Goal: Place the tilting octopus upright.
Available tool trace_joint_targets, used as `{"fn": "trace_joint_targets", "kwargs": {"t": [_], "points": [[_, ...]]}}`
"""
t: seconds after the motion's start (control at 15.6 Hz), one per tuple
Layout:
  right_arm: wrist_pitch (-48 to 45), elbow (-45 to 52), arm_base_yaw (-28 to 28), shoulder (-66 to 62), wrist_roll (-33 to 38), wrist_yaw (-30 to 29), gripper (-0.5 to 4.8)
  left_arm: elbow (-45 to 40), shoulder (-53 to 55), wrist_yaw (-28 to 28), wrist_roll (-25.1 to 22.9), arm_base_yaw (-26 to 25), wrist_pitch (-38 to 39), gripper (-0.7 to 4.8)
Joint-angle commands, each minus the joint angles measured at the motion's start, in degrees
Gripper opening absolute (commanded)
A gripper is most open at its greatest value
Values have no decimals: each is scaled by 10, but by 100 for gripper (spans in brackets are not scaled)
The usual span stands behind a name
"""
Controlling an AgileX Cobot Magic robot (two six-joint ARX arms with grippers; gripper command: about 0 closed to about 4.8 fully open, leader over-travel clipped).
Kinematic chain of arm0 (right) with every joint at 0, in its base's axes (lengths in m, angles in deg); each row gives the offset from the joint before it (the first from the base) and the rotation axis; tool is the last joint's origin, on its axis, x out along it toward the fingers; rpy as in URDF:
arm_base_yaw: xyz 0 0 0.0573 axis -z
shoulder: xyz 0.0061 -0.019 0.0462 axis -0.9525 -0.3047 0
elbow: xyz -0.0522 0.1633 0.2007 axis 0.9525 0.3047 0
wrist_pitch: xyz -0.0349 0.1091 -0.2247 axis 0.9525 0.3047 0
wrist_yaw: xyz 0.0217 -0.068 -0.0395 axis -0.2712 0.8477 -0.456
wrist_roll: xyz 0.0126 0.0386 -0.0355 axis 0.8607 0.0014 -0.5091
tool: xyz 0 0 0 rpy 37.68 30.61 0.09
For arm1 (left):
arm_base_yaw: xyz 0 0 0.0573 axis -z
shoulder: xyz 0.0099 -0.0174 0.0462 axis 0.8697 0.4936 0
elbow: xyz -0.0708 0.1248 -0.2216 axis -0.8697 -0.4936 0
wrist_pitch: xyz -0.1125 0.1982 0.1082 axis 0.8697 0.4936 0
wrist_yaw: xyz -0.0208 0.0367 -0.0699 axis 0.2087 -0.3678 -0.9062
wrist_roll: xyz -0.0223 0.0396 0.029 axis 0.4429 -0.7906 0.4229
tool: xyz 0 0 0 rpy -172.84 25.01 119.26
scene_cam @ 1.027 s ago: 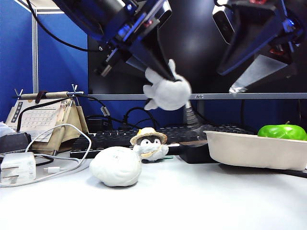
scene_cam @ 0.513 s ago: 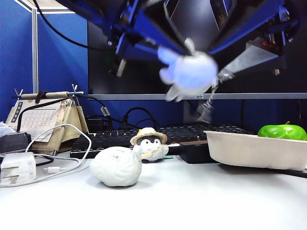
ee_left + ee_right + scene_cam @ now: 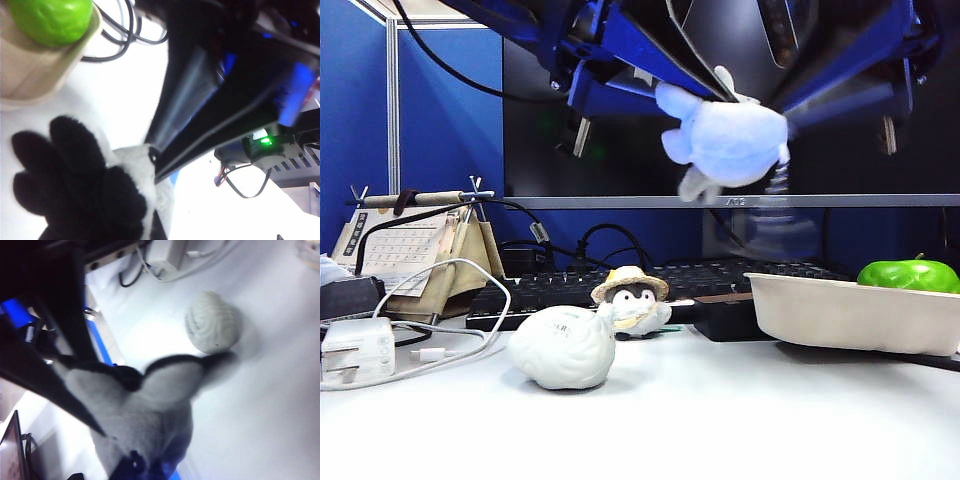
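The octopus (image 3: 728, 140) is way up in the air above the surface (image 3: 720, 420), lying pretty much on its side with its stubby tentacles sticking out toward the left of the exterior view. The left gripper (image 3: 670, 85) comes in from the upper left with its jaws clamped on the plush — in the left wrist view the dark underside of the tentacles (image 3: 75, 185) fills the near corner, right against the gripper (image 3: 152, 152). The right gripper (image 3: 790, 105) reaches in from the upper right and sits against the other side of the octopus; its jaws are closed too, but that side is motion-blurred, so whether they actually have hold of the plush is hard to say. A keyring chain (image 3: 775, 185) hangs below the toy, blurred. In the right wrist view the grey body (image 3: 150, 410) sits right under the camera. Down on the surface — a white brain-shaped lump (image 3: 563, 347), a straw-hatted penguin plush (image 3: 632, 298) just behind it, and a beige tray (image 3: 850, 312) holding a green fruit (image 3: 908, 275) off to the right.
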Motion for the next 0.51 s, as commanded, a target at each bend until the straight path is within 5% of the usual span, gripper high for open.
{"fn": "trace_joint_targets", "kwargs": {"t": [0.06,0.19,0.26,0.38,0.51], "points": [[-3,-1,0,2,-1,4,0,2,-3,-10,-1,0,-33,-3],[-3,-1,0,2,-1,4,0,3,-3,-10,-1,0,-41,116],[-2,-1,-2,2,-1,4,0,2,-3,-10,-1,0,-43,257],[-3,-1,-2,2,-1,4,0,2,-3,-9,0,0,-43,413],[-2,-1,-2,2,-1,6,0,3,-4,-6,0,0,-42,414]]}}
